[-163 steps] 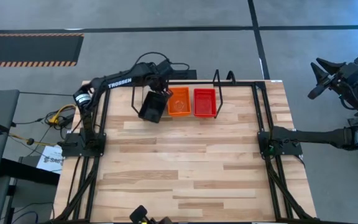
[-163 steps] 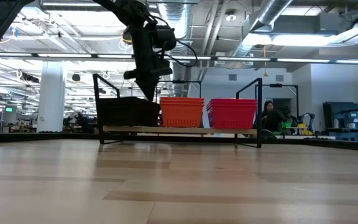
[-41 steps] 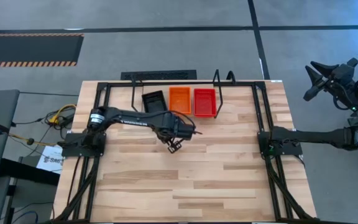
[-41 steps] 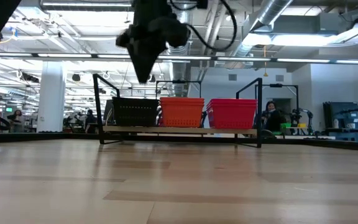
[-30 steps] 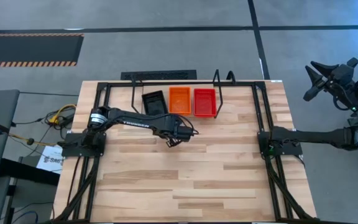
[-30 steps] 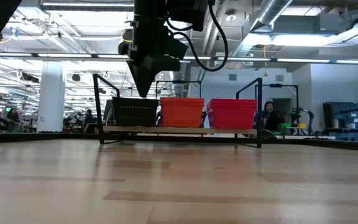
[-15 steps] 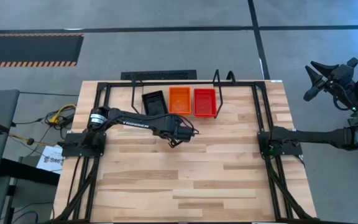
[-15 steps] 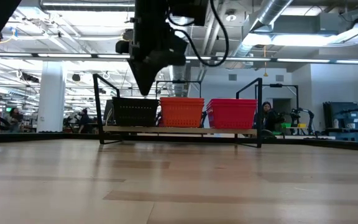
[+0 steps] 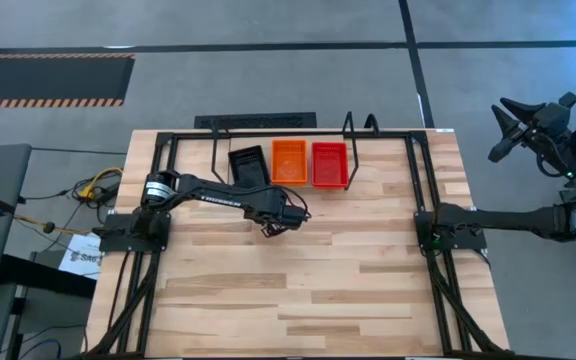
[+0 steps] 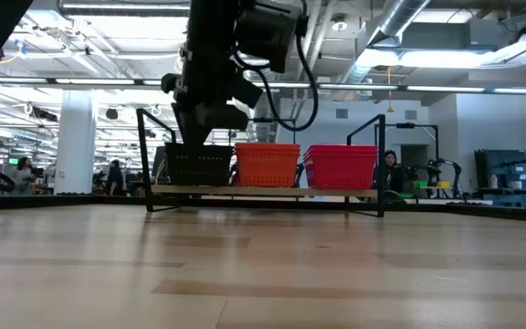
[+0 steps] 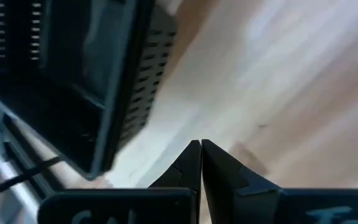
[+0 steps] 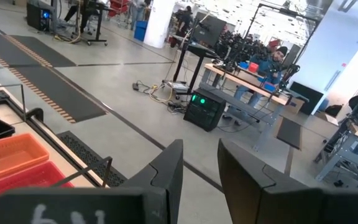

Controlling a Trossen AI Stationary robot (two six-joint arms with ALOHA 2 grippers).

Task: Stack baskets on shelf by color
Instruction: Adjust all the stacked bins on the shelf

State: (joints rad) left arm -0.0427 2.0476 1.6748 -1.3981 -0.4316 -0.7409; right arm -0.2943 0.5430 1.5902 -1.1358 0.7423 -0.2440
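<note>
Item: shelf (image 9: 353, 130), a low black wire rack at the table's 12 o'clock edge, carried three stacks of baskets side by side: black baskets (image 9: 248, 165) toward 11 o'clock, orange baskets (image 9: 289, 161) in the middle, red baskets (image 9: 329, 164) toward 1 o'clock. In the low view each colour sat in its own stack, with a small gap between orange and red. No loose basket showed on the table (image 9: 298, 290). Left gripper (image 9: 270, 229) hung just in front of the rack, at about 6 o'clock from the black stack, fingers pressed together and carrying nothing. Right gripper (image 9: 503, 130) waited well off the table at 2 o'clock, fingers apart and empty. Judgement: sorting appeared complete, the placing step over; the next move likely called for the left arm to go back to the black stack, which still sat crooked. Clearance: the rack's upright looped ends and the black rail frame (image 9: 415, 180) around the table bounded the far side; the whole near half, toward 6 o'clock, lay open for retreat.
</note>
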